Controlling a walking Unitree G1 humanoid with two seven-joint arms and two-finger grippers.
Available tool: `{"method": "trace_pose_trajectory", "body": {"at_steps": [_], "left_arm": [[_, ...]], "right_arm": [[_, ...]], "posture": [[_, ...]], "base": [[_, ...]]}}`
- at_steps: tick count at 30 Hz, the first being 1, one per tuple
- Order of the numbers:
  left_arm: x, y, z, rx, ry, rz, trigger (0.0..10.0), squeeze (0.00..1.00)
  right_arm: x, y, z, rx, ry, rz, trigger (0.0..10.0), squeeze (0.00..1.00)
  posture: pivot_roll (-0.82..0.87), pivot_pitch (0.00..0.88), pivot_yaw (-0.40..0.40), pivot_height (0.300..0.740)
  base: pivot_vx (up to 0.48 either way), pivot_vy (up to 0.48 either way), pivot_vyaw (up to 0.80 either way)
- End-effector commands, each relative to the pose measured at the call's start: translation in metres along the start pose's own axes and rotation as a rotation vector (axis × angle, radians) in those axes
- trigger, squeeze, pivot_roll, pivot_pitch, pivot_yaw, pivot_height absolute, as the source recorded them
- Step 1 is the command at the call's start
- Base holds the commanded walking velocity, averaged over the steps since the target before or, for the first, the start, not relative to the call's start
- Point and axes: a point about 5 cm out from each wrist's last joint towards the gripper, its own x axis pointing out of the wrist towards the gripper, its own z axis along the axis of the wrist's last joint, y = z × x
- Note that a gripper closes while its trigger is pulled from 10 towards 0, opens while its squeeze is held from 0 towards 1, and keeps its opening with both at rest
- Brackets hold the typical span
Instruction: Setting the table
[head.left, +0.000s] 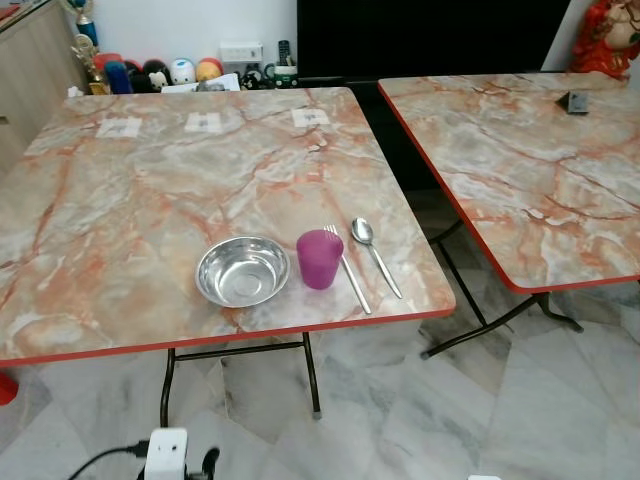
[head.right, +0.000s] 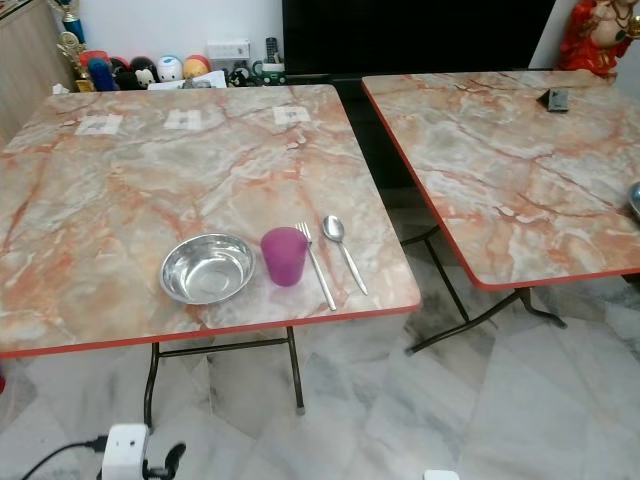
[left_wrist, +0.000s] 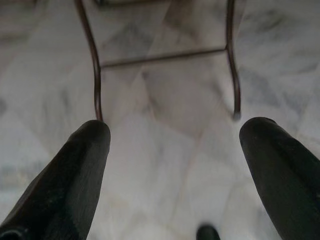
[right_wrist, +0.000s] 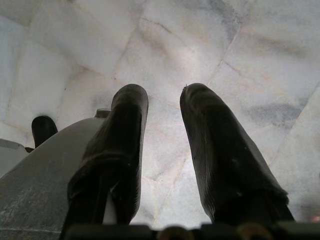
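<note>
Place setting sits at 12 o'clock from the bot: bowl (head.left: 241, 271), purple cup (head.left: 319, 258), fork (head.left: 346, 268), spoon (head.left: 374, 254), handles running 12-to-6, prob slightly nearer the left arm. Left gripper (left_wrist: 175, 165) hangs spread wide over the floor (left_wrist: 165, 100); right gripper (right_wrist: 162, 150) parted a bit, nothing held.

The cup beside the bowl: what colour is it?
Purple. The cup shows best in the left eye view.

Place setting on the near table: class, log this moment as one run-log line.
bowl, purple cup, fork, spoon in row at near edge | left gripper open, empty, over floor | right gripper open, empty
</note>
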Motion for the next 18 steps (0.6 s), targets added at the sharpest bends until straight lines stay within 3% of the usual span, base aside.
{"method": "trace_pose_trajectory", "body": {"at_steps": [1, 6, 11, 18], "left_arm": [[-0.010, 0.000, -0.008, 0.024, -0.010, -0.040, 10.0, 0.00], [-0.022, 0.000, -0.004, 0.057, -0.094, -0.091, 10.0, 0.00], [-0.042, 0.011, 0.030, 0.090, -0.282, -0.083, 10.0, 0.00], [-0.062, 0.014, 0.058, 0.138, -0.380, -0.104, 10.0, 0.00]], "right_arm": [[-0.002, -0.004, -0.006, 0.011, 0.015, -0.013, 10.0, 0.00], [-0.002, -0.005, -0.006, 0.010, 0.017, -0.014, 10.0, 0.00], [-0.003, -0.007, -0.006, 0.003, 0.017, -0.015, 10.0, 0.00], [-0.003, -0.008, -0.005, -0.005, 0.015, -0.013, 10.0, 0.00]], "posture": [[0.07, 0.107, -0.014, 0.740], [0.08, 0.111, -0.017, 0.740], [0.09, 0.107, -0.022, 0.740], [0.09, 0.091, -0.023, 0.740]], "base": [[0.000, 0.000, 0.00], [0.000, 0.000, 0.00], [0.000, 0.000, 0.00], [0.000, 0.000, 0.00]]}}
